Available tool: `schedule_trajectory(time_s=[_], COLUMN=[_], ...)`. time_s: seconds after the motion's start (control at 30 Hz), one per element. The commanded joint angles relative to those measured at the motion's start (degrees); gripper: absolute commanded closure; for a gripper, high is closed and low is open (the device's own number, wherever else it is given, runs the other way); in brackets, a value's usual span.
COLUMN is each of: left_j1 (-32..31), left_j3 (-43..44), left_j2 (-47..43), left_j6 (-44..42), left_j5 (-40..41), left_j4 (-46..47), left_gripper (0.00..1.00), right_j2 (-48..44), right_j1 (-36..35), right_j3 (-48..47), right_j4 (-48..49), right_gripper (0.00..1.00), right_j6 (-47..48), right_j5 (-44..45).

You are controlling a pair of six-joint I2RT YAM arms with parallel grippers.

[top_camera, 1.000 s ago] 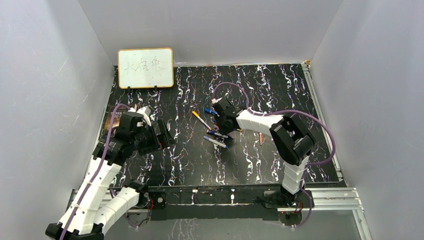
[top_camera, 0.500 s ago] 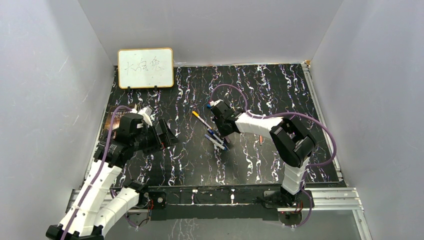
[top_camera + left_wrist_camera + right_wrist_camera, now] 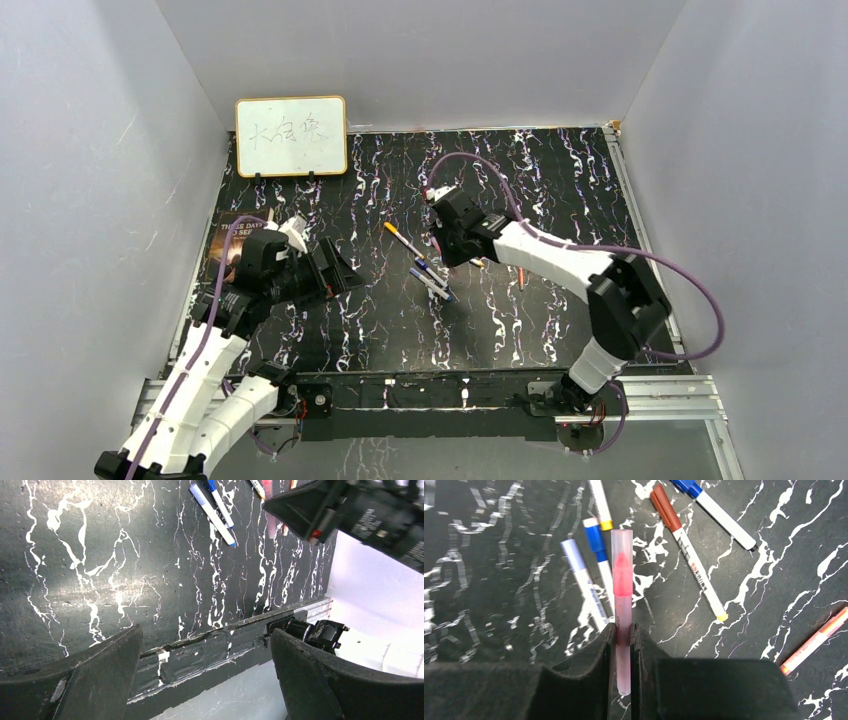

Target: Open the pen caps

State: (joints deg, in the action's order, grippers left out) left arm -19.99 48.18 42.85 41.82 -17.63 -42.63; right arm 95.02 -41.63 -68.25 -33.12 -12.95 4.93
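The right tool (image 3: 623, 630) is clamped narrow on 1 pink pen (image 3: 622, 585) over the middle of the desk (image 3: 560, 170). The pen's clear cap (image 3: 622, 542) is on and points away from the wrist.

Below it, the right wrist view shows 6 loose pens lying flat:
- 1 with a lilac cap (image 3: 570, 550)
- 1 with a blue cap (image 3: 594, 532), just beside the lilac one
- 1 with a brown cap (image 3: 663, 507)
- 1 with a 2nd blue cap (image 3: 686, 485), at the frame's top
- 1 yellow-banded pen (image 3: 600, 502), its cap end cut off by the frame
- 1 orange pen (image 3: 814, 642), well apart toward the right edge, whose cap I cannot make out

All 4 of the loose caps in view sit on their barrels.

The left tool (image 3: 205, 630) gapes wide with nothing in it, near the left edge. Its own view shows the near edge's rail and only 2 pens in full.

Only the top view shows the 1 whiteboard (image 3: 291, 136), at the far-left corner. There the pens are too small to count surely, and the right tool's grip is hidden.
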Motion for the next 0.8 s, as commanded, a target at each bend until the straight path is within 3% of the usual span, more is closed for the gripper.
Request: schedule_trajectory(time_s=[0.0, 0.2, 0.37, 0.57, 0.77], left_j1=[0.28, 0.27, 0.25, 0.22, 0.19], left_j3=[-2.13, -6.04, -7.92, -7.86, -7.68], left_j2=[-0.99, -2.99, -4.03, -2.49, -2.18], left_j6=[1.84, 4.49, 5.88, 6.66, 6.84], left_j5=[-3.56, -5.26, -5.57, -6.13, -4.67], left_j4=[3.15, 7.23, 8.92, 12.09, 12.28], left_gripper=[0.02, 0.02, 0.02, 0.02, 0.02], right_j2=[-6.87, -13.76, -13.83, -6.71, 2.95], right_j1=[-0.32, -0.25, 0.89, 3.26, 3.97], right_j3=[0.02, 4.67, 5.26, 1.04, -1.10], right_j4=[0.65, 2.69, 3.98, 5.89, 8.34], right_gripper=[0.93, 0.92, 0.92, 0.95, 0.93], right_j6=[-2.23, -3.82, -4.45, -4.56, -3.10], right_j5=[-5.24, -5.82, -5.80, -10.04, -6.47])
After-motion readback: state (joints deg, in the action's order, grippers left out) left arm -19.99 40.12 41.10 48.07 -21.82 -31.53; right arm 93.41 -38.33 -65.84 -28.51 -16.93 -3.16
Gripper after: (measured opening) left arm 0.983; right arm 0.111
